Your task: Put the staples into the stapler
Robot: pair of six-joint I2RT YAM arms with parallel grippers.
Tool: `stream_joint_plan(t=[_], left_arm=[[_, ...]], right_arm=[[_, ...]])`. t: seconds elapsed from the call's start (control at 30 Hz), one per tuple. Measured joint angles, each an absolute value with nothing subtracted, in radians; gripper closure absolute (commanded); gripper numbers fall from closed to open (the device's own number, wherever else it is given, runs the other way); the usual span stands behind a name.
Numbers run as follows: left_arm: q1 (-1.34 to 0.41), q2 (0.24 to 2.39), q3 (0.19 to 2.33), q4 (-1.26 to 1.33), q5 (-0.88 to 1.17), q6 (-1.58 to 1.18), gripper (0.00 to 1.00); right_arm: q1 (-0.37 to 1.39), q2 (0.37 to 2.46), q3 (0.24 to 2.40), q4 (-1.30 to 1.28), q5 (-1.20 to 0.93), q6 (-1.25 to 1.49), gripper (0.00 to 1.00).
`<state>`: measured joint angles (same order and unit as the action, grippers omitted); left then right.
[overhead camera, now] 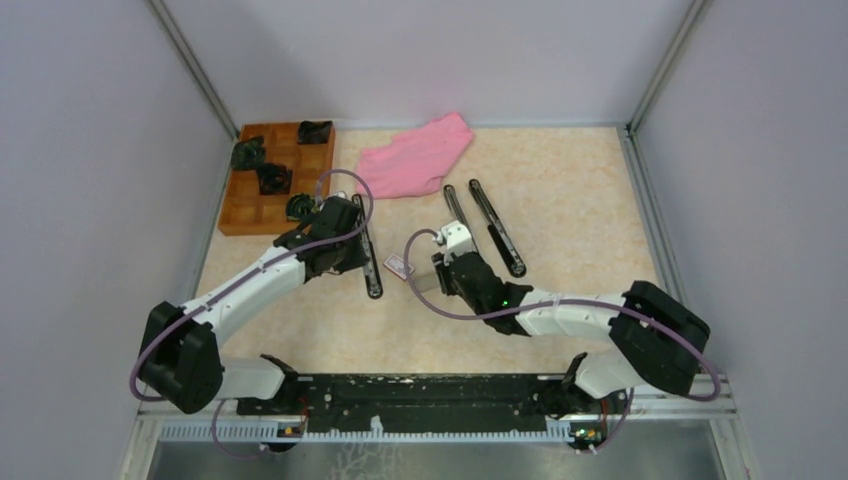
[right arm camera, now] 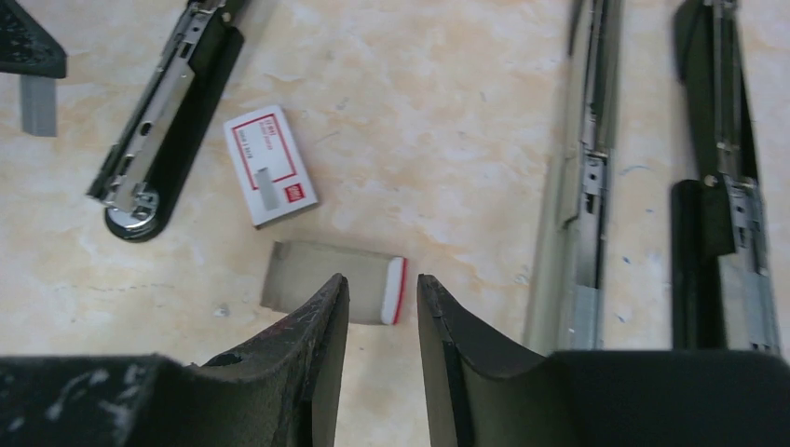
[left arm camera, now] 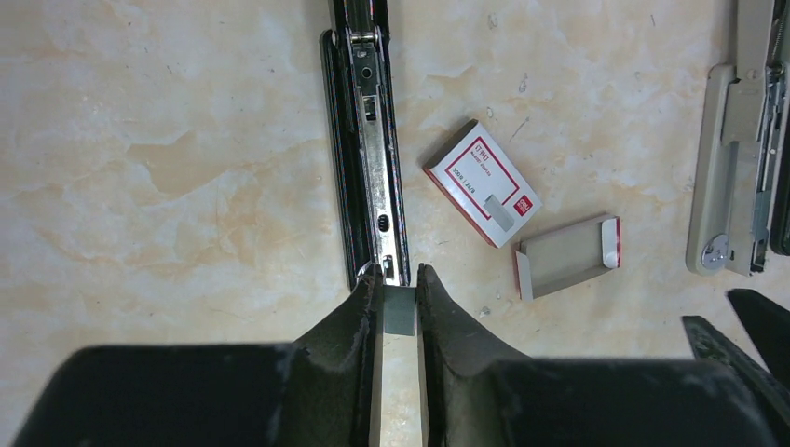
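My left gripper [left arm camera: 401, 275] is shut on the staples [left arm camera: 401, 312], a small grey block, and holds it right at the near end of an opened black stapler [left arm camera: 371, 158] whose metal channel faces up. In the top view this gripper [overhead camera: 357, 258] sits over that stapler [overhead camera: 370, 262]. My right gripper [right arm camera: 382, 284] is open and empty, hovering over an empty grey staple-box sleeve [right arm camera: 317, 279]. The staples [right arm camera: 37, 104] and the black stapler [right arm camera: 158, 144] also show at the upper left of the right wrist view.
A white-and-red staple box [left arm camera: 483, 183] and the sleeve [left arm camera: 566, 257] lie right of the stapler. A beige stapler [right arm camera: 585, 177] and another black stapler [right arm camera: 722, 186] lie opened further right. A pink cloth [overhead camera: 415, 155] and a brown compartment tray [overhead camera: 240, 205] are at the back.
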<state>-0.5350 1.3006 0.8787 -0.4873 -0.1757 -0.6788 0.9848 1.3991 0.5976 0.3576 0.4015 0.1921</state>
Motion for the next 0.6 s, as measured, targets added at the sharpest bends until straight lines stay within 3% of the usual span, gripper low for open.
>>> stream_joint_plan(t=[0.27,0.47,0.6], left_arm=[[-0.595,1.378,0.934,-0.548,-0.286,-0.762,0.91],[-0.609,1.409,0.957,-0.575,-0.329,-0.808,0.92],[-0.621,1.436,0.981,-0.587,-0.352,-0.837,0.93]], right_arm=[[0.963,1.216,0.484,0.356,0.561,0.167,0.52],[0.933,1.084,0.370,0.427,0.692,0.149,0.24],[0.919,1.023,0.301,0.474,0.770,0.134,0.16]])
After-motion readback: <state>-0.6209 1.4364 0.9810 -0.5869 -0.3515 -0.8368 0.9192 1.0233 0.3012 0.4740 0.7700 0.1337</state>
